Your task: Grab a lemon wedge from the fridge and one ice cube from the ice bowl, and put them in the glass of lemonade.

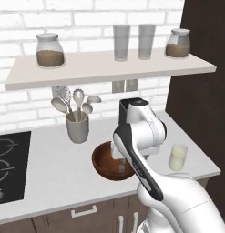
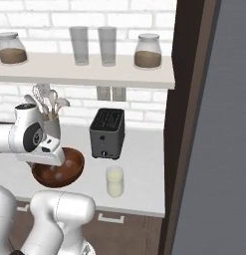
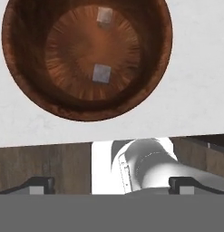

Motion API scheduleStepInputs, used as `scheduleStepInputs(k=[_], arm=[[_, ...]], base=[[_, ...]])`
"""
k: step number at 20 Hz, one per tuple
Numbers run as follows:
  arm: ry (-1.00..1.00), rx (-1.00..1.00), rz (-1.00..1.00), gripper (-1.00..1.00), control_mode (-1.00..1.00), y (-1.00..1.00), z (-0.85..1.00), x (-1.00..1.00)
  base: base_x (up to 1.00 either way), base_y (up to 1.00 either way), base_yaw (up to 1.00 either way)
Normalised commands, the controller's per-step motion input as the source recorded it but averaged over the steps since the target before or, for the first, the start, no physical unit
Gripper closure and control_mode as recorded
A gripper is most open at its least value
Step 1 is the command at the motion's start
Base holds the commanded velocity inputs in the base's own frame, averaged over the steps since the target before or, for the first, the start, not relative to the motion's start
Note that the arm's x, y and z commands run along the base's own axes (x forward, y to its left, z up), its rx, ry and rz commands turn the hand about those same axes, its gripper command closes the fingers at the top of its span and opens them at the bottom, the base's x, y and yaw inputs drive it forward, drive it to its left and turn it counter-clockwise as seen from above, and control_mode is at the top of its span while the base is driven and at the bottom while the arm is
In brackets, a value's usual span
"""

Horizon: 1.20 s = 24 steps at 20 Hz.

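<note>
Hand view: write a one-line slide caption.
Open end effector above the ice bowl, two ice cubes inside.

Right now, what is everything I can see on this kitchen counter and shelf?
ice bowl: one, reddish-brown wood, counter centre.
ice cubes: two, pale grey, inside the bowl.
glass of lemonade: one, clear with pale yellow drink, counter right.
toaster: one, black, by the wall.
utensil cup: one, grey, holding spoons, left of the bowl.
jars: two, clear with brown contents, shelf ends.
tall glasses: two, grey clear, shelf middle.
cooktop: one, black, far left.
tool: one, dark tips, open, above the bowl.
</note>
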Motion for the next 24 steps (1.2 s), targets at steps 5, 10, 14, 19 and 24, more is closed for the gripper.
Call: scheduleStepInputs(k=[5, 10, 14, 19, 24], arm=[[0.07, 0.0, 0.0, -1.0, -1.0, 0.01, -0.37, 0.17], [0.02, 0.0, 0.0, -1.0, -1.0, 0.0, -0.27, 0.22], [0.0, 0.0, 0.0, -1.0, -1.0, 0.0, -0.19, 0.24], [0.0, 0.0, 0.0, -1.0, -1.0, 0.04, -0.23, 0.25], [0.0, 0.0, 0.0, -1.0, -1.0, 0.08, -0.24, 0.26]], base=[[0.0, 0.0, 0.0], [0.0, 0.0, 0.0], [0.0, 0.0, 0.0], [0.0, 0.0, 0.0], [0.0, 0.0, 0.0]])
